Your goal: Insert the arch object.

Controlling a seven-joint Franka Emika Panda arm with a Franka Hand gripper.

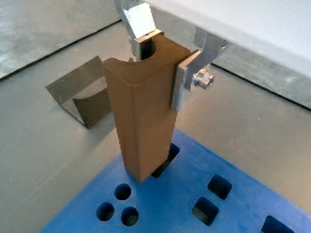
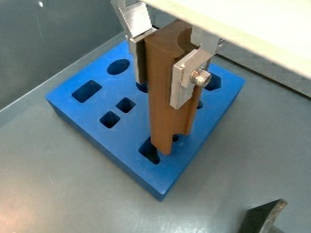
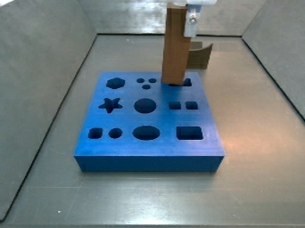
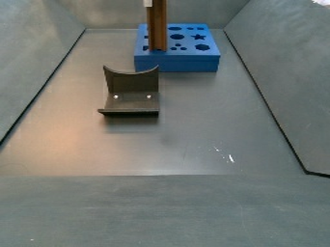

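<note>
The arch object [image 1: 144, 118] is a tall brown wooden bar with a curved hollow in its top end. It stands upright in my gripper [image 1: 165, 56], whose silver fingers are shut on its upper part; this also shows in a wrist view [image 2: 162, 59]. The bar's lower end [image 2: 163, 146] meets a dark slot near one edge of the blue board [image 2: 104, 136]. How deep it sits I cannot tell. In both side views the bar [image 3: 177, 49] [image 4: 154, 24] stands on the board [image 3: 149, 134] [image 4: 194, 60], with my gripper [image 3: 185, 5] at its top.
The blue board has several other cut-out holes, round [image 3: 145, 106], star [image 3: 110, 105] and square [image 3: 191, 134]. The grey fixture [image 4: 129, 92] stands on the floor apart from the board and also shows in a wrist view [image 1: 83, 96]. Grey walls enclose the floor.
</note>
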